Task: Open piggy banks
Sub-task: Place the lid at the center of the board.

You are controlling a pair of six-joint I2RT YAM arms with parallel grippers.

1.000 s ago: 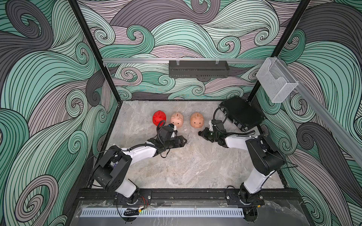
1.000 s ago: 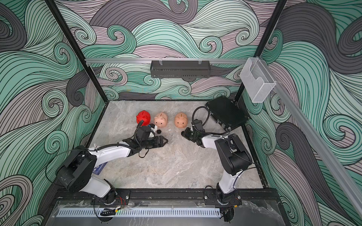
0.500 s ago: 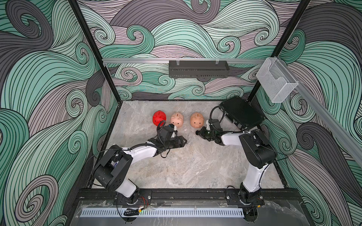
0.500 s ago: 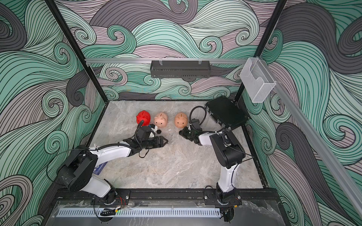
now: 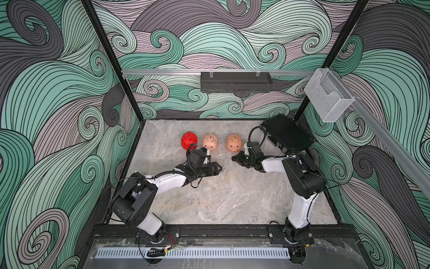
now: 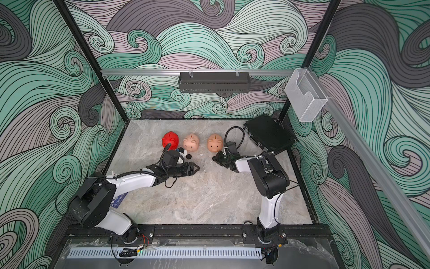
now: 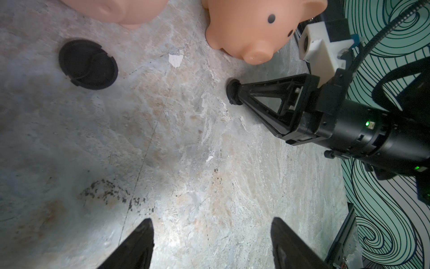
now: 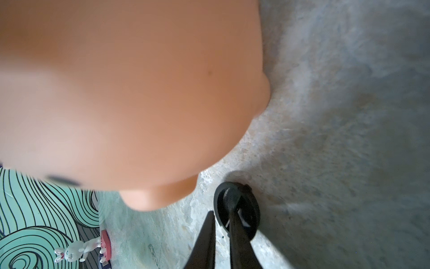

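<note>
Three piggy banks stand in a row at the back of the table: a red one (image 5: 189,141), a peach one (image 5: 210,142) and another peach one (image 5: 234,145). My right gripper (image 5: 233,158) is low, just in front of the right peach pig (image 8: 128,93). Its fingers are almost together, with the rim of a small black plug (image 8: 246,209) between them. The plug stands on edge at the fingertips (image 7: 233,95). My left gripper (image 7: 211,220) is open and empty over bare table, in front of the middle pig (image 7: 121,9). A second black plug (image 7: 88,64) lies flat near it.
A flat black case (image 5: 287,136) lies in the back right corner, behind my right arm. A black rack (image 5: 235,82) hangs on the back wall and a white wire-mesh holder (image 5: 328,97) on the right rail. Patterned walls close in three sides.
My right gripper has slid a little to the left with the plug, and its elbow has swung inward. Its jaws have parted slightly. The left arm has not moved.
</note>
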